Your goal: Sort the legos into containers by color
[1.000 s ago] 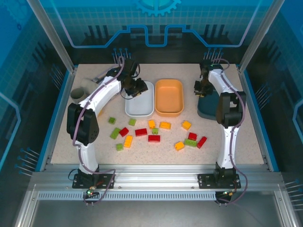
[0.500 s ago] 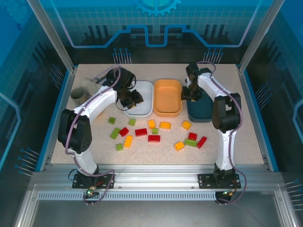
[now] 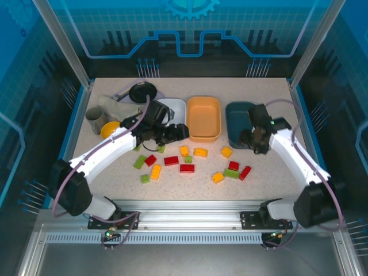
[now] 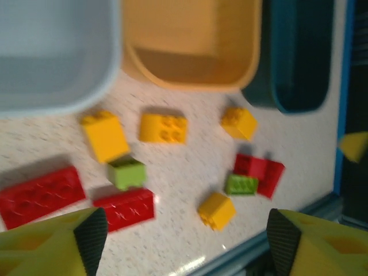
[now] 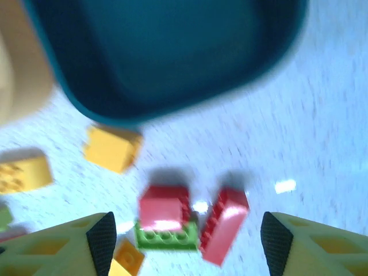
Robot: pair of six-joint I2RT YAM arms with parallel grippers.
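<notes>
Left gripper: sits at the near right corner of the white tray, just beside the orange tray; jaws spread wide, grasping nothing; in the left wrist view its fingers sit at the bottom corners with bare table between them.

Right gripper: at the near edge of the teal tray; jaws likewise apart, nothing held; the right fingers frame the lower corners of the right wrist view.

Trays: three in a row across the far half of the table; white at left, orange in the middle, teal at right; white and orange very close, contact cannot be told; teal slightly apart from orange.

Legos: all lie on the table, in a loose band on the near side of the trays; greens mostly toward the left; reds around the middle; yellow-orange ones just near of the orange tray.

Right-hand cluster: red brick touching a green brick; a second red brick tilted just beside them; a yellow brick near to their left.

Far left corner: small yellow bowl and black frying pan; the bowl is partly hidden by the left arm.

Both wrist views are blurred; some studs still visible.
</notes>
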